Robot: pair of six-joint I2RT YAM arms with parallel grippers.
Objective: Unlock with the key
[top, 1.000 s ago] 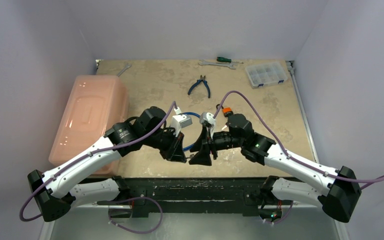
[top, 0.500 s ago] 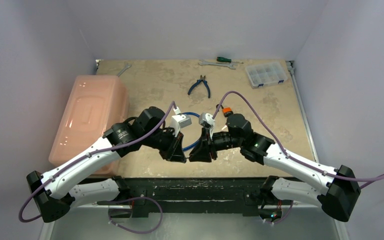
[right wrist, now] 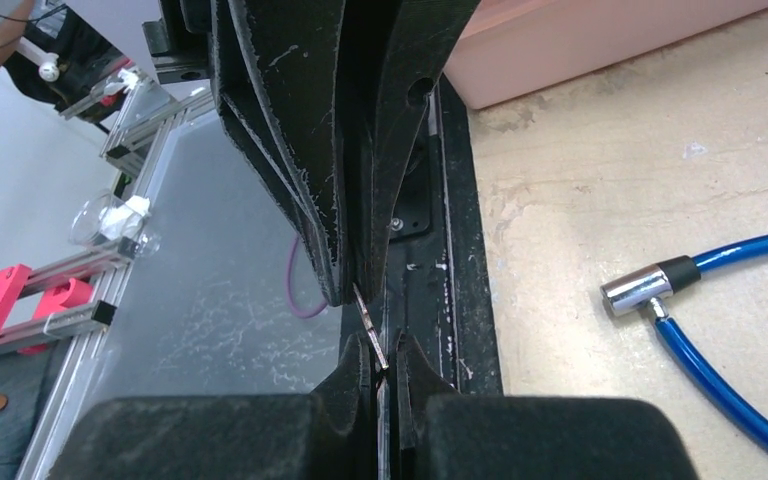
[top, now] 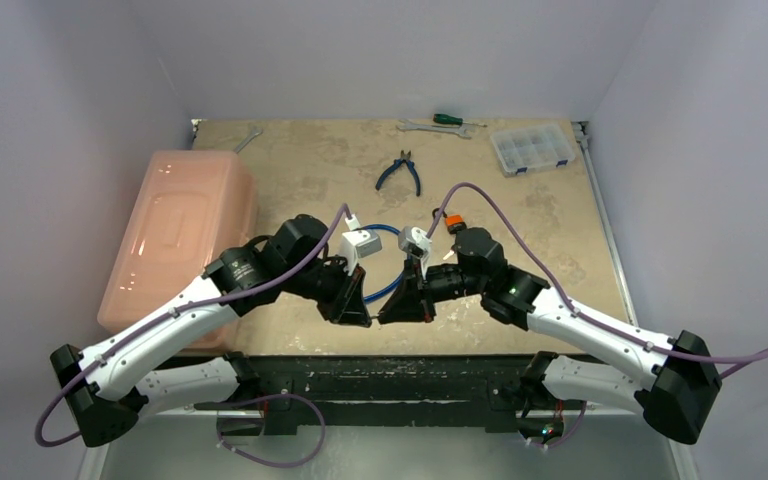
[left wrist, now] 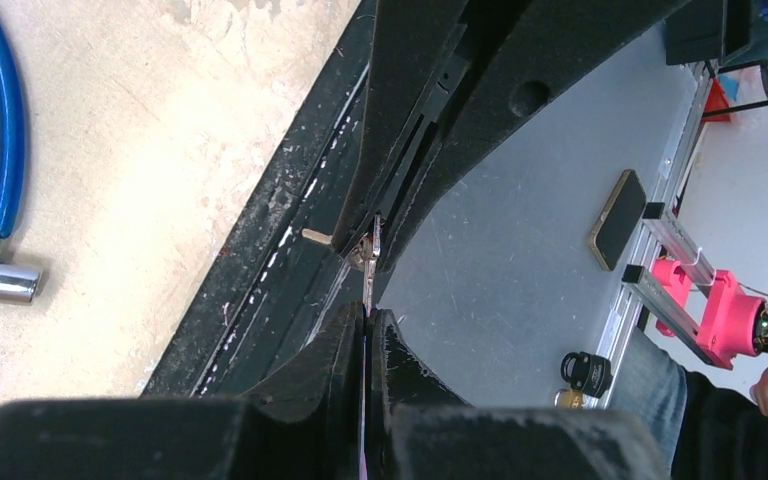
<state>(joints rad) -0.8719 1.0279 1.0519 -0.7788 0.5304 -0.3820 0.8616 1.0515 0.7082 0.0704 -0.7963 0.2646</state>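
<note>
At the near edge of the worn tan table (top: 310,180), the left gripper (left wrist: 365,325) and right gripper (right wrist: 380,365) meet tip to tip. Both are pinched narrow onto the small flat silver metal key (right wrist: 368,330) that bridges them. Judged a handover, likely to re-grip the key for insertion. Just beyond lies the blue cable lock with silver metal end (right wrist: 638,290), untouched and apart from both grippers. Farther back: blue-handled pliers (top: 400,172), not needed for this step

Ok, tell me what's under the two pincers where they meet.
Both the left pincer and right pincer pinch a thin key over the table's black front edge. The blue cable lock lies on the tabletop beside, not under them. From above, the pincers hide the key.
</note>
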